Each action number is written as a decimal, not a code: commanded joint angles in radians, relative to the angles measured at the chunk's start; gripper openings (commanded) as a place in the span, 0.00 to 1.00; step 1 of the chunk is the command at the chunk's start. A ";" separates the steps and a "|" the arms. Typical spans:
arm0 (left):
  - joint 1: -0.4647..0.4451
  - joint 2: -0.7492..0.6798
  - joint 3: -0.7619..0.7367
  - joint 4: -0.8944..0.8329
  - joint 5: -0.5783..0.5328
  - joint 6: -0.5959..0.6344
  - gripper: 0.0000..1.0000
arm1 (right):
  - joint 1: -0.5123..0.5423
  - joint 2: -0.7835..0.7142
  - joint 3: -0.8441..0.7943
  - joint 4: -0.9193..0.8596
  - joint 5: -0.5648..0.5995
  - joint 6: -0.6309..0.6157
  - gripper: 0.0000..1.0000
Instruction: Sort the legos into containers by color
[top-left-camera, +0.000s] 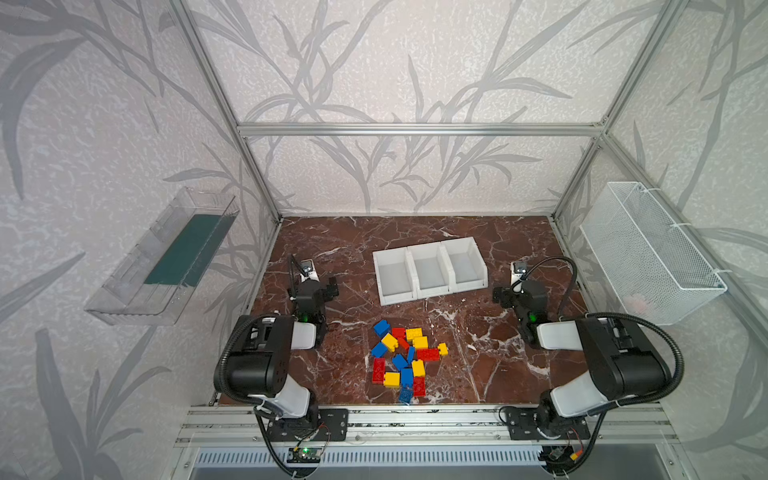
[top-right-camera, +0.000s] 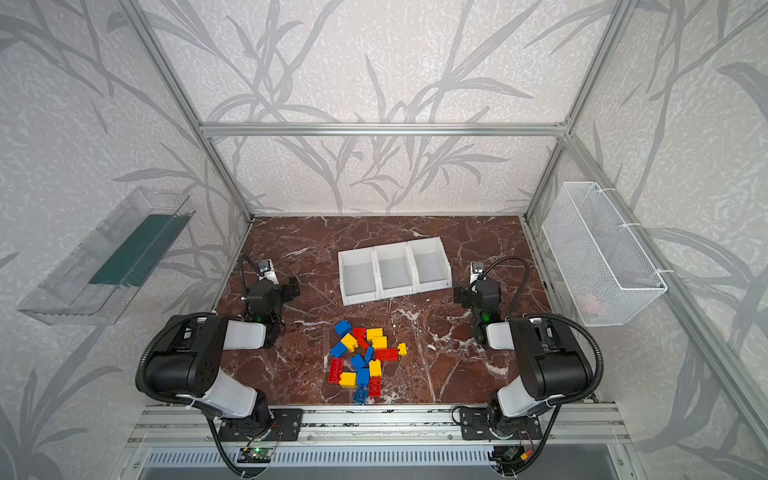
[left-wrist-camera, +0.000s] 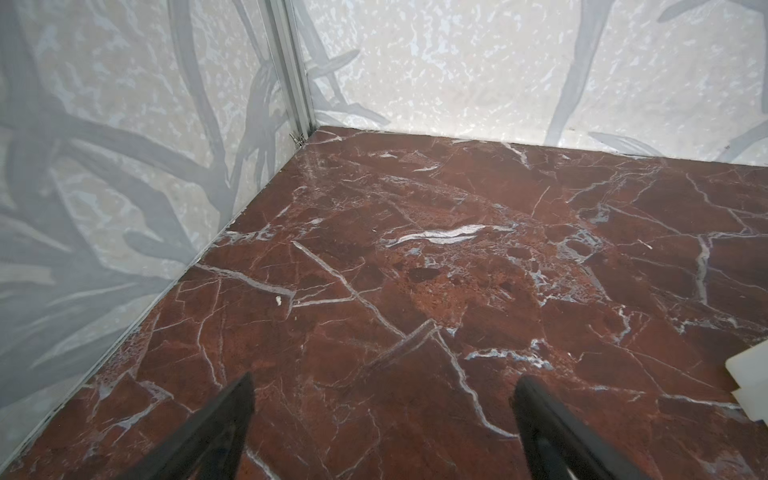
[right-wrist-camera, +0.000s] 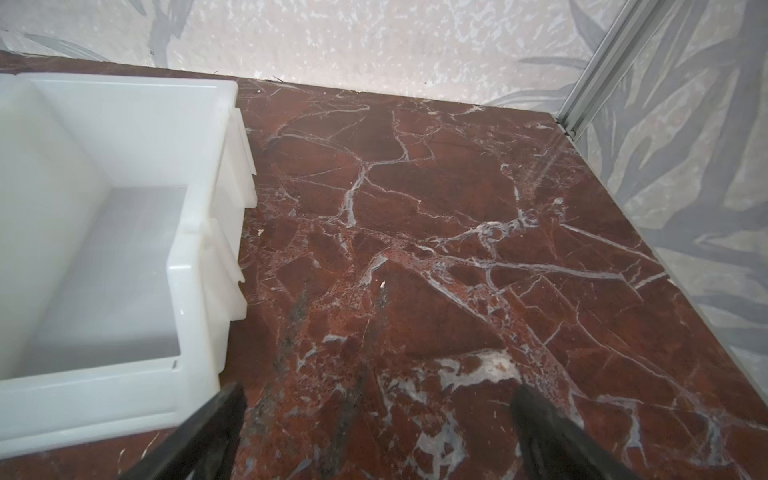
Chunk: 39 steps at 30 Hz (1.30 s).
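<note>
Listing from the left: left gripper (left-wrist-camera: 382, 386), jaws wide, holding nothing, over bare table (top-left-camera: 332, 245), well apart from the work. Legos (top-left-camera: 405, 357): red, yellow and blue, one tight heap near the table's front edge, none yet sorted. Bins (top-left-camera: 399, 297): three, white, side by side behind the heap, all bare inside. Right gripper (right-wrist-camera: 378, 395), jaws wide, holding nothing, just beside the rightmost bin. Hazards, as judged: bricks touch and overlap, so fingers closing on one may catch a neighbour of another colour or scatter the heap. A blue brick (top-left-camera: 406, 394) lies at the very front edge and a nudge could send it off the table. Both arms must reach into the same heap and may foul each other. The right gripper, so near the bins, could knock them askew. The bins look alike, so a colour could land in the wrong one. Writing: no brand, label or lettering can be read on bricks, bins or arms.
</note>
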 joint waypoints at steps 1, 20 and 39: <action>0.003 0.008 -0.005 0.020 0.005 0.015 0.99 | 0.004 -0.017 0.017 0.012 -0.002 -0.008 0.99; 0.002 0.008 -0.003 0.020 0.008 0.018 0.99 | 0.005 -0.016 0.018 0.012 -0.002 -0.008 0.99; 0.009 0.007 0.000 0.012 0.020 0.013 0.99 | 0.004 -0.016 0.018 0.012 0.002 -0.005 0.99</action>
